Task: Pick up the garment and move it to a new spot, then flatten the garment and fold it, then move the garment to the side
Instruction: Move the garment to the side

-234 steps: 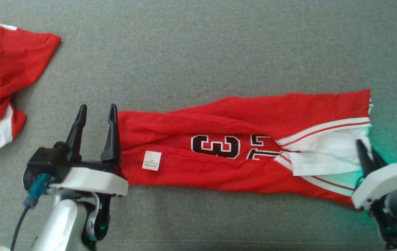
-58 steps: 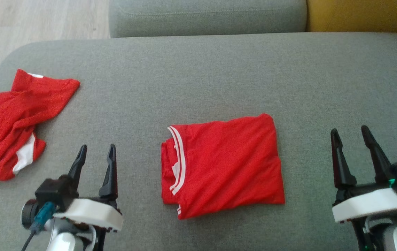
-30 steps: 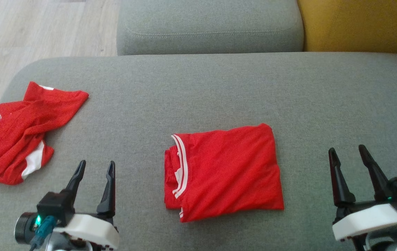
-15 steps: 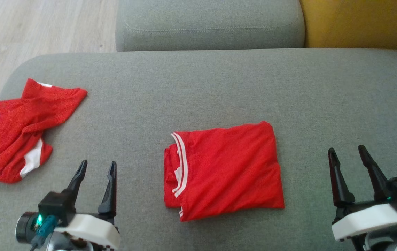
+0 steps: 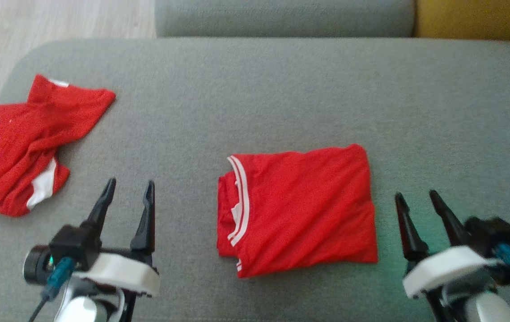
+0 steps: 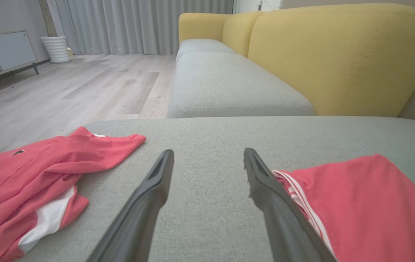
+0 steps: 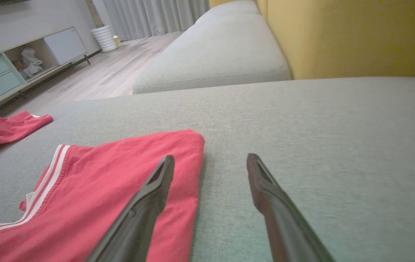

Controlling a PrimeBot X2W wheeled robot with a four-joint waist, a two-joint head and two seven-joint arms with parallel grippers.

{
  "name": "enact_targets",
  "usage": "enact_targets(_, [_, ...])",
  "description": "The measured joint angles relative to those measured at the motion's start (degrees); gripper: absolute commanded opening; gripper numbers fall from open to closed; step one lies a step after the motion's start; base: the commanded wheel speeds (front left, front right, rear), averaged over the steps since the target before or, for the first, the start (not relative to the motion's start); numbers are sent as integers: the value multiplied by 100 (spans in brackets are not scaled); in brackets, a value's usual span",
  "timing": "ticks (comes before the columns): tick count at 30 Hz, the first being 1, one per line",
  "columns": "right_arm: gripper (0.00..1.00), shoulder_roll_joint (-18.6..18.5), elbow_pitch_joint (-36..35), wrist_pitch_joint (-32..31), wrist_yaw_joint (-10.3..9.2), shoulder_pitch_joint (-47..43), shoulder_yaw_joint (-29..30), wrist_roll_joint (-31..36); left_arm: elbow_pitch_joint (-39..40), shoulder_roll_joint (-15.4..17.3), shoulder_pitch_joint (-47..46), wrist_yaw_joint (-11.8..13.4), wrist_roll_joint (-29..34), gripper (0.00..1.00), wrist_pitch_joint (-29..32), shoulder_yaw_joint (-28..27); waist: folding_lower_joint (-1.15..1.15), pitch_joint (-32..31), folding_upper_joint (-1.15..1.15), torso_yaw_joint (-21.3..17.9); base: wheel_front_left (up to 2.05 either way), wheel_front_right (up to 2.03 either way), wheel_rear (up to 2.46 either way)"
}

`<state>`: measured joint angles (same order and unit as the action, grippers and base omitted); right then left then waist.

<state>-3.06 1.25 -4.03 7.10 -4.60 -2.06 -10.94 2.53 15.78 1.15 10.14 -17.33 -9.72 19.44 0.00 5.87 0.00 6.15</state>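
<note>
Grey sofa seat (image 5: 282, 89), pale wood floor past its far left corner. Folded red garment (image 5: 299, 210) flat mid-seat, nearer the front edge, white-striped trim leftward. Left gripper (image 5: 130, 182) and right gripper (image 5: 416, 195) flanking it, spread wide, empty, apart from the cloth. Crumpled red shirt (image 5: 27, 138) at the left edge.

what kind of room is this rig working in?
Most likely a home living room: a grey sofa with yellow backrests, full-length curtains, a wood-look floor and a low cabinet by the wall. The folded garment lies on that sofa.
</note>
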Motion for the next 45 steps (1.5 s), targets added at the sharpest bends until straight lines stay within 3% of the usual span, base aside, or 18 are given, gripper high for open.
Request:
enact_targets(6, [100,-3,1135,-212,0,820,-149,-75,-154,-177,-467,-79,-4,100,-204,44,1,409,0,261,0,0,0])
enact_targets(12, [100,-4,1657,-480,0,967,-57,-91,-347,-383,-871,-158,-3,100,-368,93,1,682,0,565,0,0,0])
enact_targets(13, [81,-10,1659,-498,0,1012,-24,-121,-382,-413,-910,-158,-3,100,-402,92,0,729,0,607,0,0,0])
enact_targets(14, [27,-12,1661,-572,0,1058,-4,-118,-403,-435,-926,-158,-2,100,-403,89,0,772,0,634,0,0,0])
enact_targets(15, [0,-12,1656,-600,0,1111,12,-119,-433,-452,-927,-158,1,100,-408,86,0,807,0,654,0,0,0])
enact_targets(21, [0,-10,1518,-781,1,1211,-107,-159,-480,-501,-928,-165,5,100,-456,15,1,864,0,512,0,0,0])
enact_targets(28, [0,-55,1303,-826,1,1287,-313,-160,-450,-512,-998,-256,109,100,-458,-3,0,945,0,3,0,0,0])
enact_targets(39, [0,-1067,1461,-758,1,2599,464,-218,-368,-522,-1378,-419,297,100,-458,12,0,1189,0,-1090,0,0,0])
enact_targets(45, [0,-1626,1681,-827,1,3179,942,-223,-347,-517,-1582,-557,352,100,-459,27,1,1499,0,-1432,0,0,0])
